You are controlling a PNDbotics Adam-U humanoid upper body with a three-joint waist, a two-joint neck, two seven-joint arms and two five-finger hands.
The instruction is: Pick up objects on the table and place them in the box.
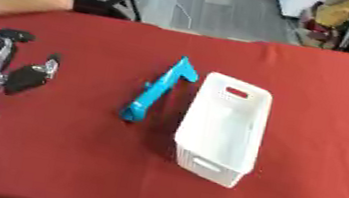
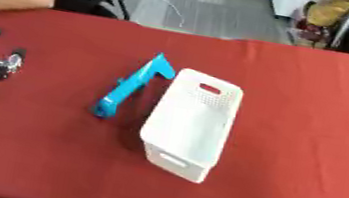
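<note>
White box (image 1: 220, 129), left robot hand (image 1: 20, 62) fingers spread, holding nothing

One white box (image 1: 220, 129) with a cut-out handle at each short end stands on the table (image 1: 329, 96), which is covered by one red cloth. One blue tool (image 1: 157, 90), long and narrow, lies just beside the box. One robot hand (image 1: 20, 65), the left one, shows at the left edge with its fingers bent at the tips.
</note>
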